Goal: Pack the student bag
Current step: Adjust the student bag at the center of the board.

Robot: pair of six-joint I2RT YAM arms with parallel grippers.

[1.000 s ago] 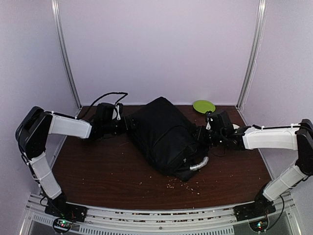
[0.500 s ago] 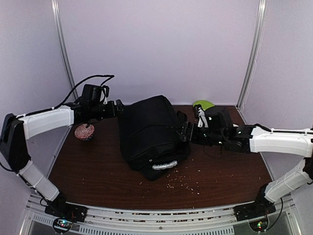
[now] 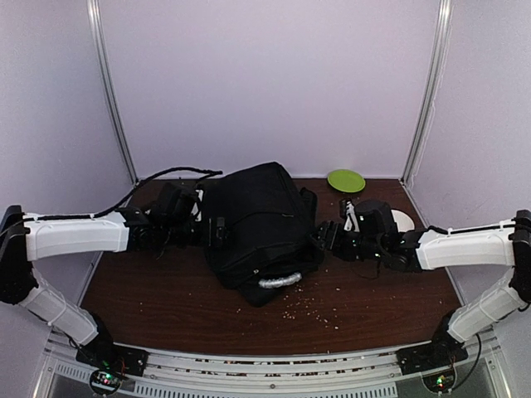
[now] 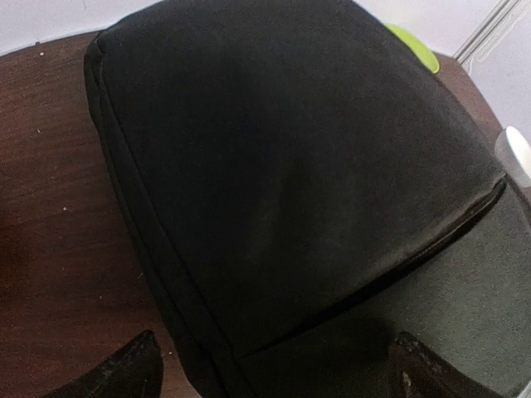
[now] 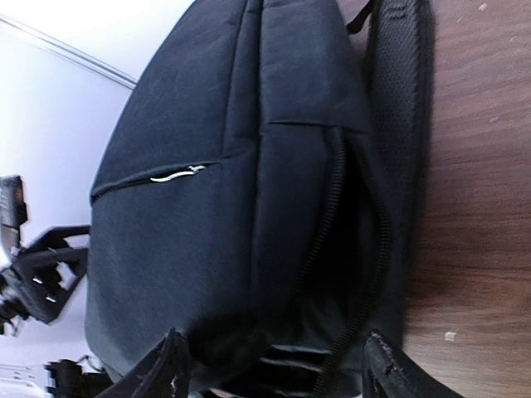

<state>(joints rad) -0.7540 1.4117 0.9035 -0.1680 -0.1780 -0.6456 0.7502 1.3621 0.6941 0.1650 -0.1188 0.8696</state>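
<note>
Left end effector (image 3: 214, 230): released, fingers spread; student bag (image 3: 257, 220) directly ahead, contact unclear.
Right end effector (image 3: 322, 240): released, fingers wide; zip mouth (image 5: 357, 249) just ahead, apparently open.
Bag: on counter (image 3: 166, 286), between both end effectors; long axis crosswise to both, grey handle (image 3: 278, 280) at one end.
Nearer arm: right, likely, for the zip.

L white-shelled arm (image 3: 79, 235) is stretched low & nearly level twd the middle, black wrist fwd, its black two-finger left gripper (image 3: 217, 230) pointing right w/ jaws spread wide; the dark fingertips (image 4: 137, 369) sit at the bottom corners of the L wrist view. R white-shelled arm (image 3: 465, 246) mirrors it from the opp. side, black two-finger right gripper (image 3: 321, 240) pointing left, jaws likewise wide apart.
</note>
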